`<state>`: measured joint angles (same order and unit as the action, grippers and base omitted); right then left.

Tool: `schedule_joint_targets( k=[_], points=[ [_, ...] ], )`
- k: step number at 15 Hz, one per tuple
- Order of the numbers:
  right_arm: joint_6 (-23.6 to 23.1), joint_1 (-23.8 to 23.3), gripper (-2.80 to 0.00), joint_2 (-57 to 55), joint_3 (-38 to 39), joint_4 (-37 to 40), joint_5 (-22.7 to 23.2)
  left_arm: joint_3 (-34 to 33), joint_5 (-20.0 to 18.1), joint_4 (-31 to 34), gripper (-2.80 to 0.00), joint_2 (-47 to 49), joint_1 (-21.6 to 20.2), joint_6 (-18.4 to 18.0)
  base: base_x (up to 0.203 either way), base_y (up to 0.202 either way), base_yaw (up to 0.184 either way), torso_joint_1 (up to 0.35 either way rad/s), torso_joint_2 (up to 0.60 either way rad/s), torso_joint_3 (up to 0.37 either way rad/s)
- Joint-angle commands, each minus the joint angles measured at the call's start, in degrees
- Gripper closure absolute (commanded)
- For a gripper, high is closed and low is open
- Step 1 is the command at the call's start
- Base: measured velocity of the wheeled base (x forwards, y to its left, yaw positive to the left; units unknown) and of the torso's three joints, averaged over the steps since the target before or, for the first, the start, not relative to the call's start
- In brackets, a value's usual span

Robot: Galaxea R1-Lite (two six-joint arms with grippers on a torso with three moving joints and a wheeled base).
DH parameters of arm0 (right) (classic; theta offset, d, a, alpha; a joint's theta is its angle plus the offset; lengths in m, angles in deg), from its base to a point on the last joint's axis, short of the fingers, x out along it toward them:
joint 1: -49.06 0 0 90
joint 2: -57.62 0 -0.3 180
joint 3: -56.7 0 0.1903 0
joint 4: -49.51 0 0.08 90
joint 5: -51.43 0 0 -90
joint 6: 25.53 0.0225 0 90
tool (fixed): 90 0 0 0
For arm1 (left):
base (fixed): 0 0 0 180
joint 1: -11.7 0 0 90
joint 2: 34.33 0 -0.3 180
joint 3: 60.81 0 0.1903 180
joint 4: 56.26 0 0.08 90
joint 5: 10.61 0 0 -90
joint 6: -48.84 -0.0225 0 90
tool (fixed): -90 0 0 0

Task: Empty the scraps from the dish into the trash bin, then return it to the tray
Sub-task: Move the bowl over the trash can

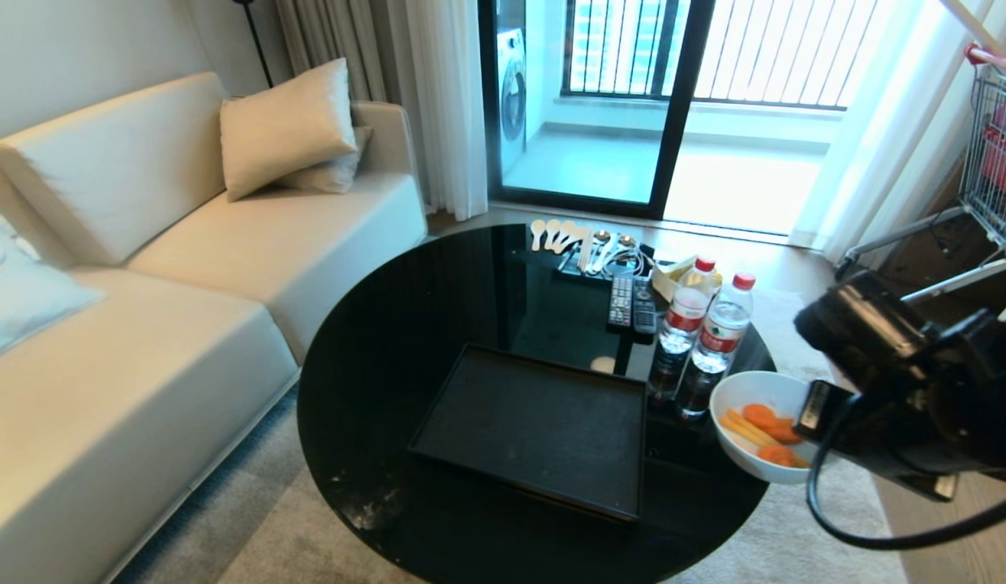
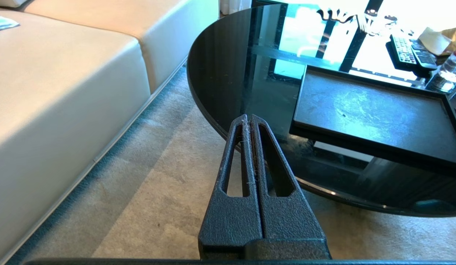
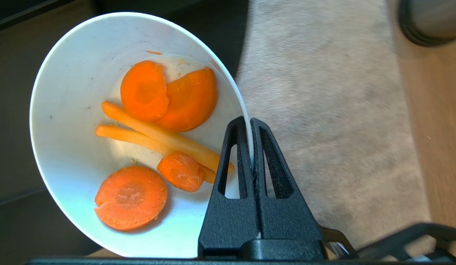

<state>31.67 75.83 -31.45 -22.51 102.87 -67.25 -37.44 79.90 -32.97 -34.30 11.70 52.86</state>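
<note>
**Rim pinch on a loaded dish, off the tabletop edge: spill risk**

Your right tool (image 3: 250, 121) is clamped narrow on the rim of the dish (image 1: 750, 422), one finger inside the wall, one outside. The dish hangs at the right edge of the round tabletop (image 1: 373, 381), partly over the rug (image 3: 323, 110), clear of the tray (image 1: 535, 426). The scraps (image 3: 158, 140), carrot rounds and pale strips, lie in the bottom of the bowl. The left tool (image 2: 250, 121) is pressed shut with nothing in it, parked low beside the tabletop on the sofa side.

Risks as you judge them from here:

- The grip is a thin pinch on a glossy wall. The weight sits out to one side of the fingers, so a quick wrist turn may let the dish pivot or slide out.
- In the right wrist view the dish already looks tilted. Any further tilt before you reach the bin likely drops scraps on the rug.
- Only a curved dark-ringed object (image 3: 430, 22) shows at the edge of the right wrist view; it is probably the trash bin, but you cannot confirm that. Pouring before you have the mouth squarely below risks a miss.
- Two water bottles (image 1: 702, 341) stand close to the dish on the tabletop. A wide swing back toward the tray could knock them.
</note>
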Motion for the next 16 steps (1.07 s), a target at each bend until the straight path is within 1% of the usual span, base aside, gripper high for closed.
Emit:
schedule_joint_targets(
  k=[1,4,5,8,10,13,16],
  points=[
    [0.5,-4.13,0.0,10.79,7.23,0.74,-0.3,0.0,0.02,-0.01,0.0,-0.02,0.0,0.03,0.0,0.0,0.0,0.0,0.0,0.0],
    [0.61,-9.3,0.0,19.14,16.5,1.08,-0.68,0.0,0.02,-0.01,0.0,-0.02,0.0,0.03,0.0,0.0,0.0,0.0,0.0,0.0],
    [0.62,-10.25,0.0,21.72,19.54,1.1,-0.72,0.0,0.02,-0.01,0.0,-0.02,0.0,0.03,0.0,0.0,0.0,0.0,0.0,0.0],
    [0.66,-11.47,0.0,28.55,24.05,3.32,-0.72,0.0,0.02,-0.01,0.0,-0.02,0.0,0.03,0.0,0.0,0.0,0.0,0.0,0.0],
    [0.75,-11.64,0.0,30.71,27.86,3.85,-0.35,0.0,0.02,-0.01,0.0,-0.02,0.0,0.03,0.0,0.0,0.0,0.0,0.0,0.0],
    [0.78,-11.65,0.0,33.19,29.09,3.23,0.87,0.0,0.02,-0.01,0.0,-0.02,0.0,0.03,0.0,0.0,0.0,0.0,0.0,0.0],
    [0.72,-11.62,0.0,35.2,29.78,3.23,3.55,0.0,0.02,-0.01,0.0,-0.02,0.0,0.03,0.0,0.0,0.0,0.0,0.0,0.0]
  ],
)
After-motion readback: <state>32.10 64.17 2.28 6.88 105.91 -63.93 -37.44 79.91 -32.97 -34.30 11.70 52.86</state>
